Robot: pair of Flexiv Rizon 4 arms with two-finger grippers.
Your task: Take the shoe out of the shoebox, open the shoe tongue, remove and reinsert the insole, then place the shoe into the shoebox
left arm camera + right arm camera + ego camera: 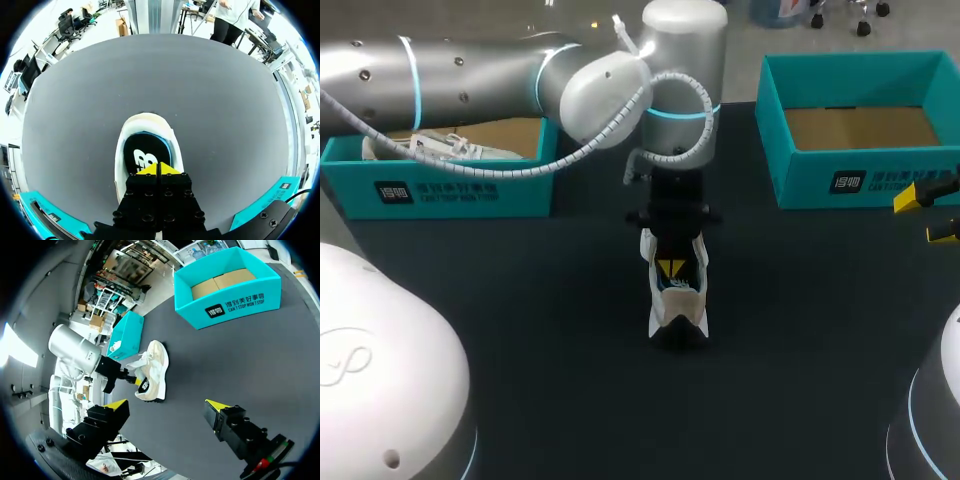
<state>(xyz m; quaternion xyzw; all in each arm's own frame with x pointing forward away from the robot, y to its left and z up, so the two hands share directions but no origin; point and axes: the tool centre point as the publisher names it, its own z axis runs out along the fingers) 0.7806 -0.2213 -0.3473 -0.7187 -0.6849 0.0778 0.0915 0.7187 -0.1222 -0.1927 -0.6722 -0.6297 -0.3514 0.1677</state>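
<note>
Pincer of the left arm, the left pincer [159, 169], has its two yellow tips pressed together with only a thin line between them, and they are down inside the opening of the shoe [131, 172], just over the rear part of the black insole [140, 147]; if some edge of the insole is caught between the tips, I cannot tell. From the head view the same left pincer [670, 268] comes down from above into the shoe [678, 305], and the left arm [470, 75] reaches in from the left side past the middle. The shoe is white and cream, it stands on its sole on the dark counter [520, 350], outside of both boxes and about between them. The right pincer [167, 405] is well apart from the shoe [155, 367], low over the counter near its right edge, with its fingers wide apart and nothing between them; ahead of it the left pincer [137, 381] is seen at the shoe's opening. Behind the shoe to the right stands the right shoebox [810, 170], teal with a brown bottom, open, and no shoe shows in it. At the left side stands the left shoebox [440, 190], also teal, partly under the left arm, and a second shoe [430, 148], white with laces, lies inside it
</note>
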